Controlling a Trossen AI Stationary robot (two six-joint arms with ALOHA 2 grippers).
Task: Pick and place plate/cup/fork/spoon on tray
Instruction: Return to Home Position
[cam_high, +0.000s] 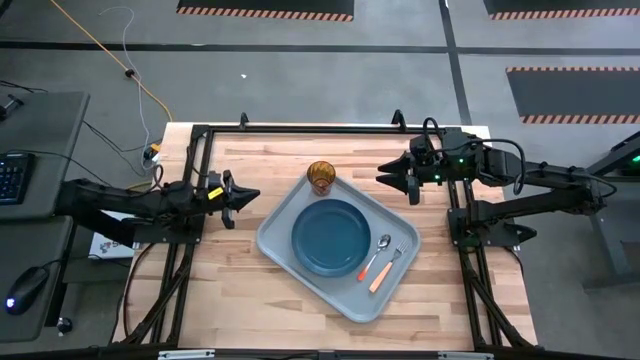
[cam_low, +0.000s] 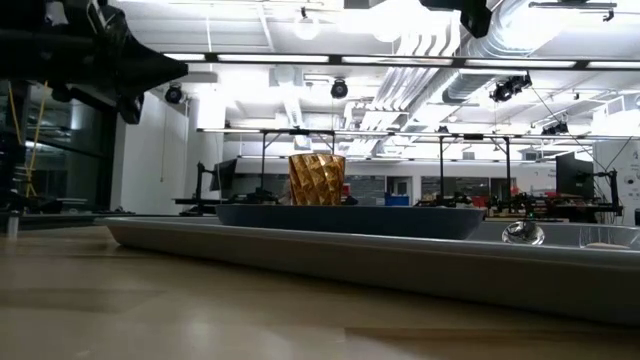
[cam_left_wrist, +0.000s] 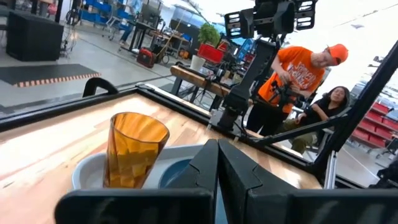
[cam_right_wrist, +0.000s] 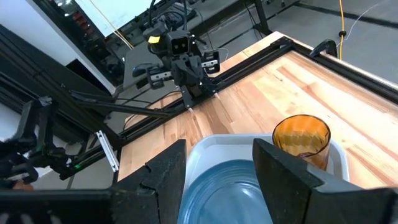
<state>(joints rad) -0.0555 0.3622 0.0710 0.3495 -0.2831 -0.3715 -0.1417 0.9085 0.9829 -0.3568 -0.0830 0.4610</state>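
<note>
Tray (cam_high: 272, 240) carries plate (cam_high: 331, 237), spoon (cam_high: 374, 258), fork (cam_high: 385, 270) | cup (cam_high: 321, 177) on tray corner, between both grippers, touching neither | right gripper (cam_high: 390, 180) jaws open, empty | left gripper (cam_high: 250, 195) jaws closed | way home looks clear

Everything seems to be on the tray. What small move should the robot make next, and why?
Probably draw the open right gripper back, away from the cup: plate, cup, fork and spoon all sit on the tray, so nothing remains to grab. The left gripper waits on the left.
</note>
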